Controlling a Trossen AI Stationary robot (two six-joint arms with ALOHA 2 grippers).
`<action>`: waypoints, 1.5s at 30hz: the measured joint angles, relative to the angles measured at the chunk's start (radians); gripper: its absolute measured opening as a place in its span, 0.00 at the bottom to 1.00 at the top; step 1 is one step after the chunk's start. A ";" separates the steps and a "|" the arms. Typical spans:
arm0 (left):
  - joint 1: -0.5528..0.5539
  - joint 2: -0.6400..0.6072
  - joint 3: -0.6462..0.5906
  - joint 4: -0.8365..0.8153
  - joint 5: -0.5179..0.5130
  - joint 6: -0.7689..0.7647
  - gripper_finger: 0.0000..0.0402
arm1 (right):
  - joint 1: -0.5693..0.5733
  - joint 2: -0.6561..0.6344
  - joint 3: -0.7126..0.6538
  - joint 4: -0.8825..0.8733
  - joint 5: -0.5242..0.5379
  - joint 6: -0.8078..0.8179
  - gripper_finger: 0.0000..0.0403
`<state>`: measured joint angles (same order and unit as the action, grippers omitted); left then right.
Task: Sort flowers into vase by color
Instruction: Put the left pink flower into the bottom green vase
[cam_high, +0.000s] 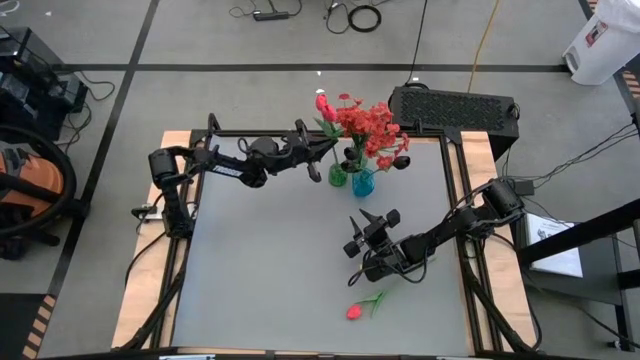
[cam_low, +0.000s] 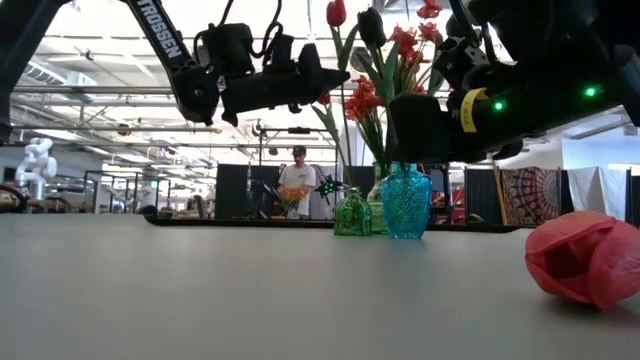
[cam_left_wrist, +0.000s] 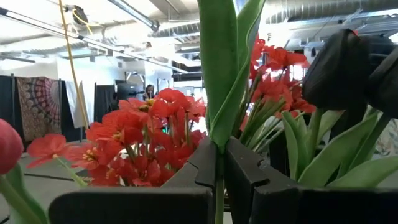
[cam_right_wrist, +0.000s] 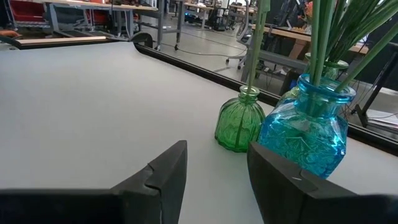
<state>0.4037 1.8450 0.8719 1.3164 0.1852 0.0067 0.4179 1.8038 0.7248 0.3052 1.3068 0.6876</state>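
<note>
Lying alone nearby; tulip (cam_low: 585, 258)

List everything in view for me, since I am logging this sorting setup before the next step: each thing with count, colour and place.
green vases: two, green glass, far middle of the table
blue vase: one, blue glass, beside the green vases
red blossoms: one bunch, red, standing in the vases
dark buds: at least two, nearly black, among the bunch
pink tulips: two, pinkish red, at the bunch's left edge
loose tulip: one, pinkish red, lying at the near table edge
table: one, grey top
left pincer: shut on a green stem at the vases
right pincer: open, empty, mid-table, pointing at the vases
</note>
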 joint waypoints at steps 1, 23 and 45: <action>0.000 0.000 0.000 -0.002 0.000 0.002 0.04 | 0.000 0.000 0.000 0.001 0.000 0.000 0.40; 0.000 0.000 0.000 -0.025 0.002 0.027 0.04 | 0.000 0.000 0.000 0.003 -0.004 0.000 0.40; 0.000 0.000 0.000 -0.059 0.002 0.025 0.08 | 0.000 0.000 0.000 0.004 -0.003 -0.004 0.40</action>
<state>0.4034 1.8450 0.8719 1.2577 0.1871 0.0315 0.4177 1.8038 0.7246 0.3090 1.3037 0.6840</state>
